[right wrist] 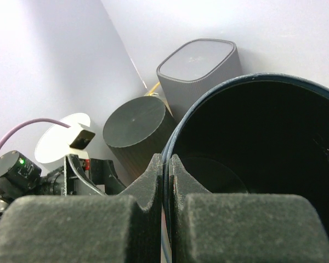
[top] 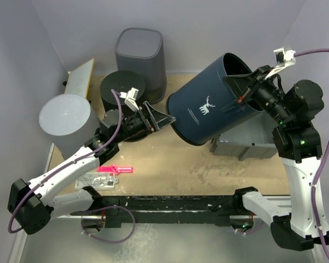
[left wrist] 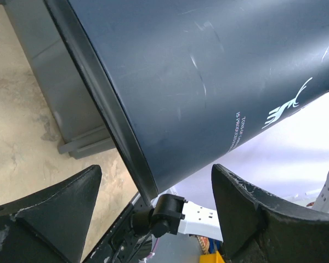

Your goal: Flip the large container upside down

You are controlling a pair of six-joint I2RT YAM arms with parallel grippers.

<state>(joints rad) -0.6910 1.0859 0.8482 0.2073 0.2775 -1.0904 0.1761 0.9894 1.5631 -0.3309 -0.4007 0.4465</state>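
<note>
The large container is a dark navy bin with a white logo. It hangs tilted on its side above the table, base toward the left, open mouth toward the right. My right gripper is shut on its rim; the wrist view shows the rim pinched between both fingers, with the dark interior beyond. My left gripper is open just left of the bin's base. In its wrist view the bin's wall and bottom edge fill the frame above the spread fingers.
A tall grey bin stands at the back, a black round bin before it, a light grey upturned bin at left. A grey box lies under the container. A pink tool and clear packet lie near the front.
</note>
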